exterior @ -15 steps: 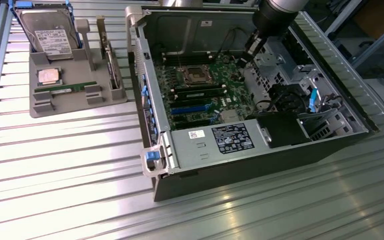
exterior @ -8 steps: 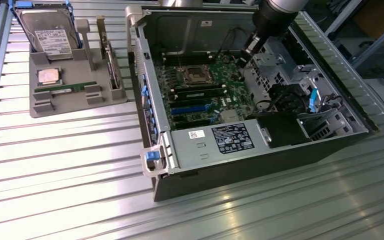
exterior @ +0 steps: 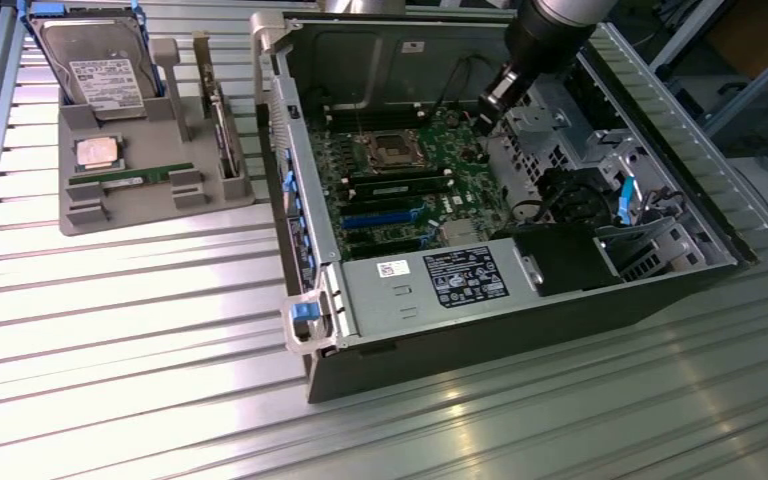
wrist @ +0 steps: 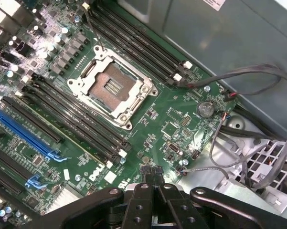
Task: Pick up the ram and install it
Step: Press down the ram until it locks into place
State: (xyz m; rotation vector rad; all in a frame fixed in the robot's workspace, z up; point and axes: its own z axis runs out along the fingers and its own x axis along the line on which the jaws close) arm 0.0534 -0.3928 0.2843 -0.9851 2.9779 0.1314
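Ram point(exterior: 148, 178) lies in the grey holder point(exterior: 84, 215), well apart from the pincer point(wrist: 152, 170). Pincer closed, empty, over the motherboard point(wrist: 148, 119).

I am looking through the exterior view from high above and off to one side, angled down across the ribbed metal table point(exterior: 157, 400), far enough back that the whole open computer case point(exterior: 491, 330) and the grey parts tray point(exterior: 157, 190) at the exterior view's left are fitting in. The wrist view is riding on the arm, facing down at close range past the gripper point(wrist: 152, 170) onto the green motherboard point(wrist: 181, 102). Both views are sharing that motherboard point(exterior: 398, 190); the empty processor socket point(wrist: 113, 87) is sitting mid-board in each point(exterior: 391, 150).
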